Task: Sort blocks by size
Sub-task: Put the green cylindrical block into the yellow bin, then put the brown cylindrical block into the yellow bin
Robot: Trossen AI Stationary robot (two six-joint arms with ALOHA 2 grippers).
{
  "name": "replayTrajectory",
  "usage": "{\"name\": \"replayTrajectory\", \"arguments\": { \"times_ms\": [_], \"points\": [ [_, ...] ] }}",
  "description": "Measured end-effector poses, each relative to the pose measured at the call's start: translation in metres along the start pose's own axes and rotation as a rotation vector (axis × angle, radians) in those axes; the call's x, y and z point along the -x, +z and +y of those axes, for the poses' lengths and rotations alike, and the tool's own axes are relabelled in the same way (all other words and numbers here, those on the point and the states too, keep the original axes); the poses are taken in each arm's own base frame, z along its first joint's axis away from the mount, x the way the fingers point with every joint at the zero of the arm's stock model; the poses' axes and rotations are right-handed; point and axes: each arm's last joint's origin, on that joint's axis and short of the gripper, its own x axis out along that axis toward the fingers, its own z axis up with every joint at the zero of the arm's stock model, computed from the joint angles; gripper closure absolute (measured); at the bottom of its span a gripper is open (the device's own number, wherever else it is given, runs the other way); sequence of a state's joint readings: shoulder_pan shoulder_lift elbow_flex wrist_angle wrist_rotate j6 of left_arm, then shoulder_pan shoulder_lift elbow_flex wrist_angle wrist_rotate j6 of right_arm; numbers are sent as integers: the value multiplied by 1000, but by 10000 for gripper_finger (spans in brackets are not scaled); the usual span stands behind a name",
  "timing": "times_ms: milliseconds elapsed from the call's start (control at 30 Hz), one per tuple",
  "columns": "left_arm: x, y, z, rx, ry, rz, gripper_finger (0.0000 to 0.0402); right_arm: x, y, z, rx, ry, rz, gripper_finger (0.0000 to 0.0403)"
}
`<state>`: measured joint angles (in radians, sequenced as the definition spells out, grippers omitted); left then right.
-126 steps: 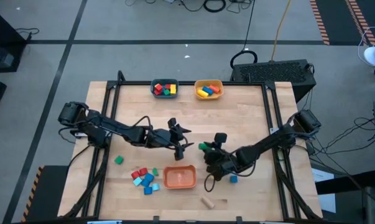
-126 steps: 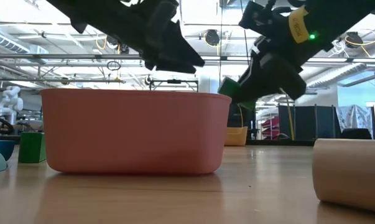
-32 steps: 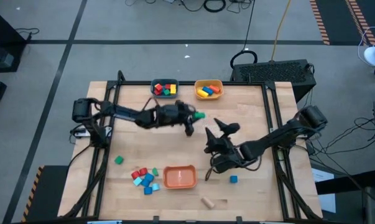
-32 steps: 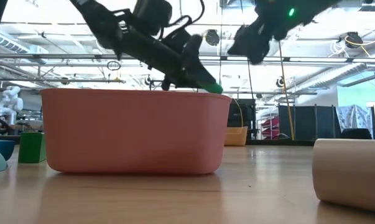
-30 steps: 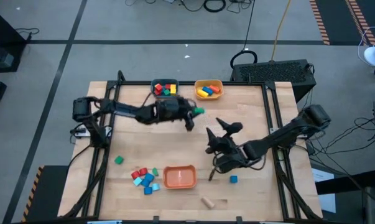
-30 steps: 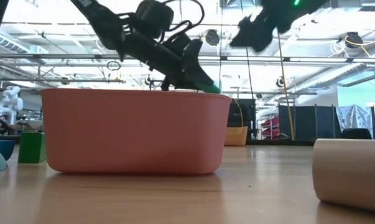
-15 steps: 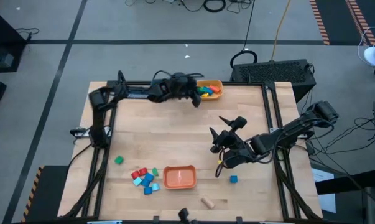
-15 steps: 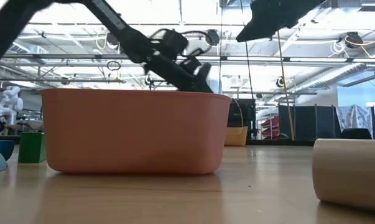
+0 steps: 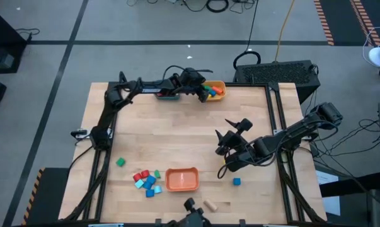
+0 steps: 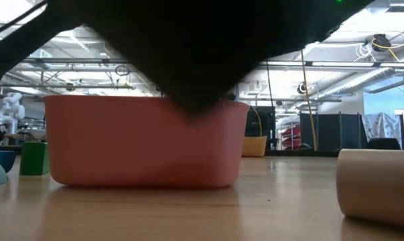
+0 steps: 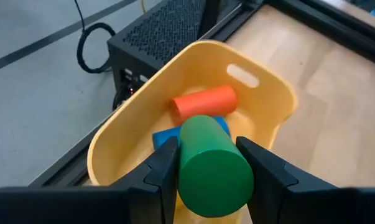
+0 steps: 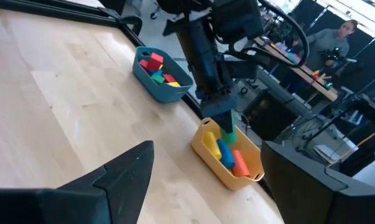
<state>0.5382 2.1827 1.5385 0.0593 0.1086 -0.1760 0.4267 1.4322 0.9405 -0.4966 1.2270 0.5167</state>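
Since the left tool (image 11: 209,171) has its two fingers closed on a green cylinder (image 11: 213,167) directly above the yellow bowl (image 11: 271,93), the step in hand looks like a drop, and it would go best if the fingers part only once the cylinder hangs over the bowl's middle, low enough that it settles beside the orange cylinder (image 11: 204,102) and the blue block (image 11: 165,137) rather than bouncing off the rim; in the high view the left arm stretches along the upper edge of the worktop (image 9: 177,132), its tool at upper centre over the yellow bowl, just right of the teal bowl (image 9: 166,96); the right tool (image 9: 229,135) hangs right of centre over bare wood, its fingers spread wide and holding nothing; loose blocks (image 9: 145,181) lie at lower left beside the orange bowl (image 9: 181,180).
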Motion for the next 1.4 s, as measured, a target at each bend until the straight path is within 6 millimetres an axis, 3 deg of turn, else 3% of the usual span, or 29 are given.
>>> {"name": "replayTrajectory", "arguments": {
  "times_ms": [200, 533, 833, 1200, 1400],
  "points": [
    [-8, -7, 4, 9, -50, 31, 265, 0, 1, 1, -24, 12, 2, 122],
    [-7, -5, 5, 10, -65, 22, 144, 0, 1, 2, -42, 30, 8, 122],
    [-3, -2, -1, -7, -124, 30, 126, 0, -1, 4, -37, 123, 64, 122],
    [56, 33, -43, -225, -124, 28, 128, 3, -4, 8, -59, 240, 137, 122],
    [98, 44, -71, -327, -149, 50, 128, -3, -16, 26, -41, 290, 202, 122]
  ]
}}
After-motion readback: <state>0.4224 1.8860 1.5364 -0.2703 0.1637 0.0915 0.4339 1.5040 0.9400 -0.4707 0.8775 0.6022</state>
